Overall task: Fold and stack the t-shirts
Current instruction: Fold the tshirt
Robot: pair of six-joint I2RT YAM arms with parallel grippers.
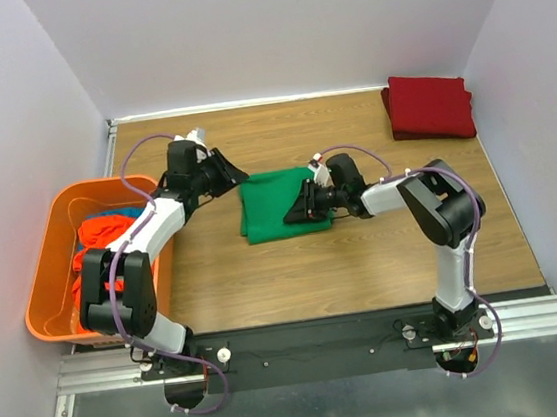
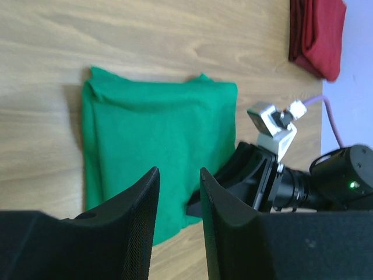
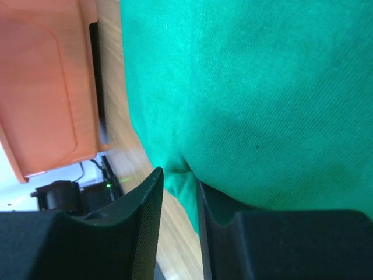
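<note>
Right end effector (image 1: 303, 206) touches the green t-shirt (image 1: 270, 201) near the middle of its front edge, jaws narrowly apart over cloth; gripping, I cannot tell. Left end effector (image 1: 229, 169) hovers half-open, empty, beside the shirt's far-left corner, mid counter (image 1: 364, 249).

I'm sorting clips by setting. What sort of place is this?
Probably a robotics lab test cell: white walls box in a wooden tabletop, two robot arms are bolted to a metal rail, and shirts are staged: a folded green t-shirt, a dark red t-shirt, more in an orange bin.
</note>
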